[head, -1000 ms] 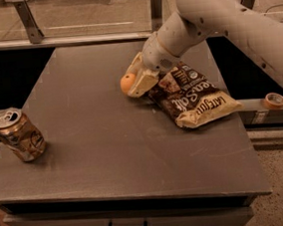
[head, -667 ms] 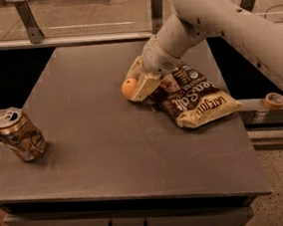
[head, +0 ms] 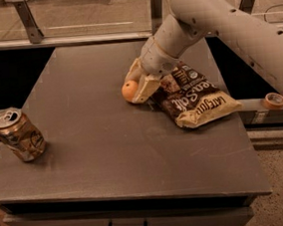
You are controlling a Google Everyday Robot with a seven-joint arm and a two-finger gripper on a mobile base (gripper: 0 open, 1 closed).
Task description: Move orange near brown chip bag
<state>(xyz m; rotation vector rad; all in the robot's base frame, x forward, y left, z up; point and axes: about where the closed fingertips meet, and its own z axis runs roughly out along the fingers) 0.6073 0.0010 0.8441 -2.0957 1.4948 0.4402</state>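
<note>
- The gripper [head: 135, 87] is low over the middle of the dark table [head: 110, 153], at the end of the pale arm [head: 222, 17] that reaches in from the far right.
- Its cream fingers [head: 147, 86] are opening right beside the orange [head: 128, 91], not gripping it.
- The orange sits at the table surface or just above it; which one cannot be told. It is just left of the brown chip bag [head: 196, 98], very close to the bag's far-left end.
- The brown chip bag lies flat on the right part of the table, its cream end pointing towards the near right edge. Whether it is sealed or what it holds cannot be seen.
- A tan dented soda can [head: 19, 135] stands tilted at the near left edge, well apart from the orange; its top shows a pull tab, but its contents are hidden.
- A drawer [head: 124, 221] under the table front is closed.
</note>
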